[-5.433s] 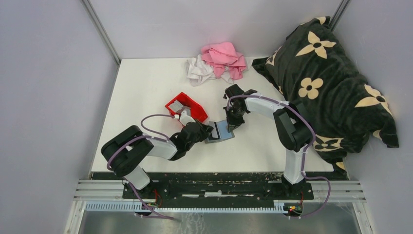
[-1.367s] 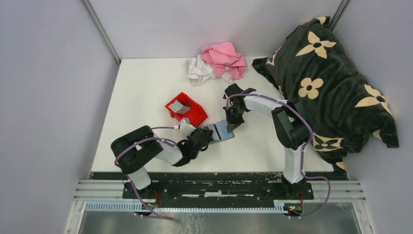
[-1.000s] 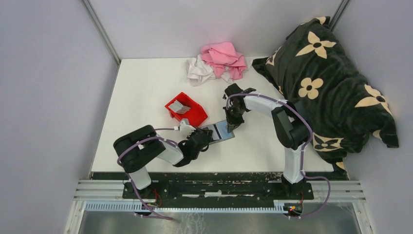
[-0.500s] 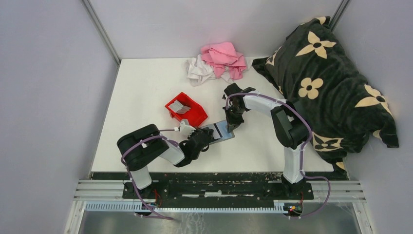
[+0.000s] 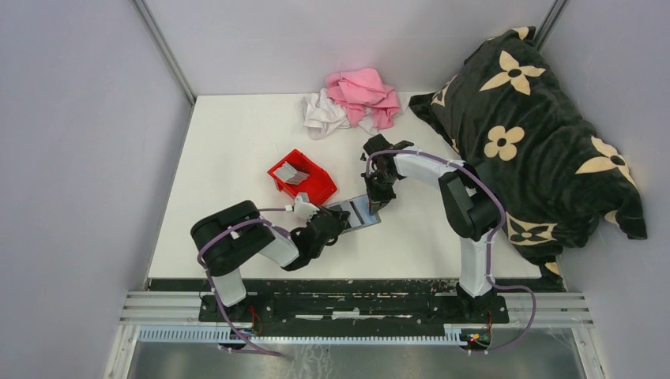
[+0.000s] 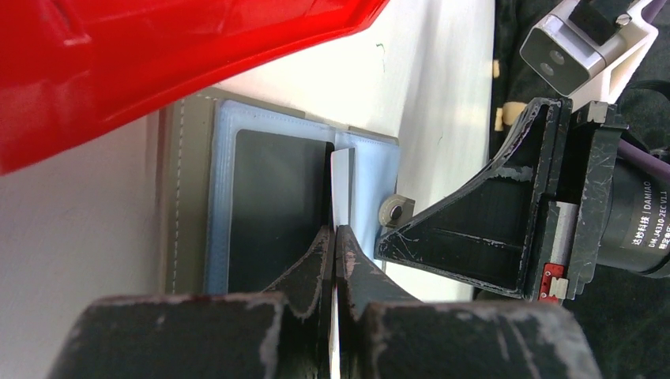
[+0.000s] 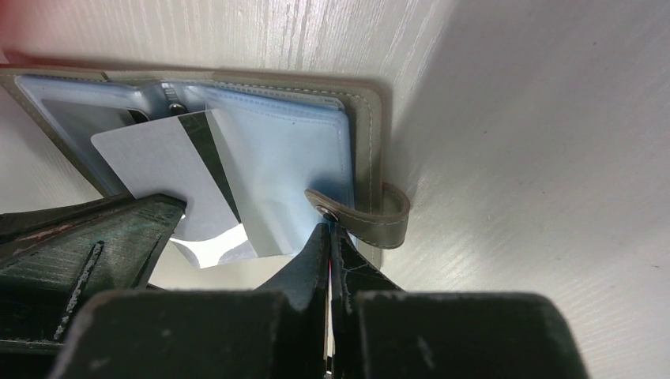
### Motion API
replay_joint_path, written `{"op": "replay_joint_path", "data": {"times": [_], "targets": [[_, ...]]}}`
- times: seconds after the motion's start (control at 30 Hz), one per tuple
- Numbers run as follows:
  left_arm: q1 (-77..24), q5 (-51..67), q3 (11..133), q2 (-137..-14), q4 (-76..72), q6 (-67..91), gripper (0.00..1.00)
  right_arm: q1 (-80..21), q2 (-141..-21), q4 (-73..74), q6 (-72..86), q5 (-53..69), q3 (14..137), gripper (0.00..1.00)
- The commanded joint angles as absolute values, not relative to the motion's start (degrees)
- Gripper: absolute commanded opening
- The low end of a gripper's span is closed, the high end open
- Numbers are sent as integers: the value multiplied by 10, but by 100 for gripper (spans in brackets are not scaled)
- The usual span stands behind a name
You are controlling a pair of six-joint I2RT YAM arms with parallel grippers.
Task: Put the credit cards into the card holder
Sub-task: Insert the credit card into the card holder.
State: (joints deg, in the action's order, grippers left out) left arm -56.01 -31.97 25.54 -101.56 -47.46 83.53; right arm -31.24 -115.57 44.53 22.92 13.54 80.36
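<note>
The card (image 7: 150, 162) is pinched edge-on in my left pincer (image 6: 333, 233), its leading end angled over the open card holder (image 7: 272, 146) on the table (image 5: 237, 158), ready to slide under a clear sleeve. My right pincer (image 7: 328, 229) is pressed together with its tips at the snap strap (image 7: 371, 217), I judge to pin the holder flat. The red bin (image 5: 316, 189) with the other cards (image 5: 295, 175) sits just beside the holder and crowds my left arm's approach, while the cloths (image 5: 351, 99) and flowered pillow (image 5: 529, 118) lie well apart.
</note>
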Motion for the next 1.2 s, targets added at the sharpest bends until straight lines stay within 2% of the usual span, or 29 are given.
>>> {"op": "replay_joint_path", "data": {"times": [0.0,0.27,0.6,0.73,0.93,1.1,1.17], "targets": [[-569,-267,253,-1034,-445,787,3,-315,-1184,438,228,112,802,1],[-573,-273,262,-1055,-449,802,3,-314,-1185,438,227,118,799,1],[-573,-272,334,-1088,-394,798,3,-316,-1176,444,226,122,793,1],[-573,-263,352,-1093,-362,792,10,-315,-1168,445,224,122,792,1],[-574,-255,367,-1081,-308,782,24,-315,-1140,452,220,110,802,17],[-574,-261,389,-1054,-230,759,30,-315,-1123,454,219,110,810,29],[-575,-264,398,-1043,-203,745,33,-315,-1115,448,223,111,808,31]]}}
